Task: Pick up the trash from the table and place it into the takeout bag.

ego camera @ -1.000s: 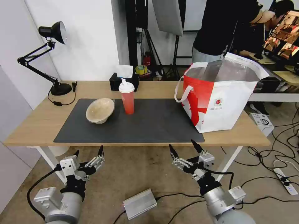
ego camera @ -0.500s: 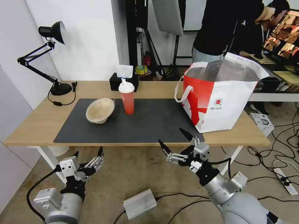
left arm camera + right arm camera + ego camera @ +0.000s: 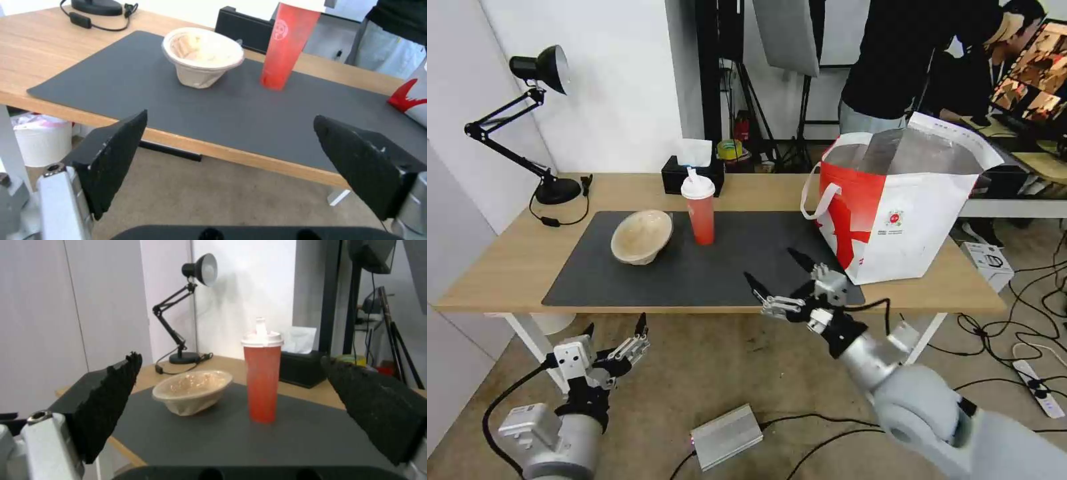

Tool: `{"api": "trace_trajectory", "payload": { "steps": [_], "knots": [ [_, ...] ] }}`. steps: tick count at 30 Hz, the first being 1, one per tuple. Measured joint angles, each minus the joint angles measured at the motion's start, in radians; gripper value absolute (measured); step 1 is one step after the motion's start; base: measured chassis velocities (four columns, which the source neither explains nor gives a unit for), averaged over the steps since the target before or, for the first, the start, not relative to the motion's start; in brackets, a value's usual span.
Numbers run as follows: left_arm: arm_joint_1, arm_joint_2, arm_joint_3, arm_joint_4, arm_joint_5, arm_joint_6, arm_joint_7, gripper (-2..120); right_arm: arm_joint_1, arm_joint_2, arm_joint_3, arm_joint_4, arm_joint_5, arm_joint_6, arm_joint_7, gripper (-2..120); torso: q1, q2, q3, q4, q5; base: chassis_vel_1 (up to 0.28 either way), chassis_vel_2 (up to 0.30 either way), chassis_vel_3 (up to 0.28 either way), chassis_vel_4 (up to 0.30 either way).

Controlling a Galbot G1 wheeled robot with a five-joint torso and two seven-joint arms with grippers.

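Light-wood table (image 3: 507, 260) with grey mat (image 3: 747, 267). Beige paper bowl (image 3: 642, 236) at 9 o'clock, red drink cup (image 3: 700, 210) beside it, takeout bag (image 3: 904, 213) at 3 o'clock. Right gripper (image 3: 780, 275) above near edge, jaws wide, empty. Left gripper (image 3: 616, 327) low at 7 o'clock, spread, empty.

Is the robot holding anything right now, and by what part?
Nothing is held. The right gripper is open over the table's front edge; the left gripper is open in front of it.

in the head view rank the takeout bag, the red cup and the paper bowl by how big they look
1. Boxy white-and-red takeout bag
2. Tall red drink cup with white lid and tilted beige paper bowl: too alike to rank.
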Motion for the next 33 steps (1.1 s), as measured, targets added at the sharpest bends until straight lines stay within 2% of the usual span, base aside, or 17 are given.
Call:
{"api": "trace_trajectory", "payload": {
  "steps": [10,17,21,33],
  "knots": [
    [0.001,-0.003,-0.001,0.0,0.005,0.003,0.0,100,0.118,0.02,-0.102,-0.061,0.018,-0.002,0.012,100,0.0,0.0,0.0,-0.0001,0.0,0.0,0.0,0.0,0.0],
    [0.003,-0.004,-0.005,0.0,0.005,0.003,0.0,100,0.162,0.034,-0.13,-0.087,0.016,-0.016,0.015,100,0.0,0.0,0.0,0.0,0.0,0.0,0.0,0.0,0.0],
    [0.004,-0.007,-0.004,0.0,0.009,0.003,-0.001,100,0.224,0.063,-0.169,-0.12,0.02,-0.056,0.043,100,0.0,0.0,0.0,0.0,0.0,0.0,0.0,0.0,0.0],
    [0.003,-0.005,-0.005,0.0,0.009,0.005,-0.003,100,0.283,0.135,-0.205,-0.189,0.022,-0.096,0.087,100,0.0,0.0,0.0,0.0,0.0,0.0,0.0,0.0,0.0]
  ]
}}
